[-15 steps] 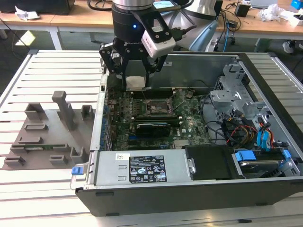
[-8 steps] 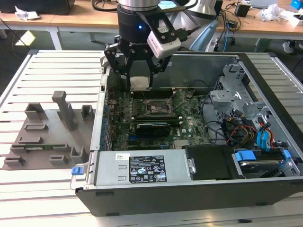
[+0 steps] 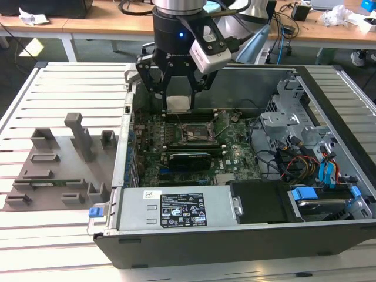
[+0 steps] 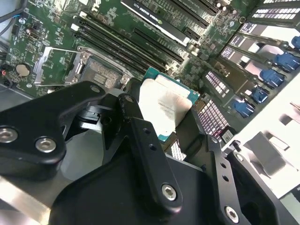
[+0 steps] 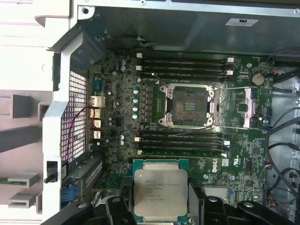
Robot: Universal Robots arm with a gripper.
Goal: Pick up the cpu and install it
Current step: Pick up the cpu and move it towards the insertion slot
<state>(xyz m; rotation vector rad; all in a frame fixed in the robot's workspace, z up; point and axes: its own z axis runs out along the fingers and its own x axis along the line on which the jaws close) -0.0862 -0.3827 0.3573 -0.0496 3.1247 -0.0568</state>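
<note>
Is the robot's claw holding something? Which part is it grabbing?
Yes. The claw holds the chip, a flat silver square, pinched by two opposite edges.

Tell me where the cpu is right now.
The cpu is clamped in the gripper above the motherboard, close to the empty socket, toward the exterior view's left of the open case.

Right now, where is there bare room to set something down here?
At the exterior view's left, the table slats are bare above and below the grey fixture, beside the computer case. Inside the case it is crowded: the end effector holds the cpu over the motherboard, cables alongside.
</note>
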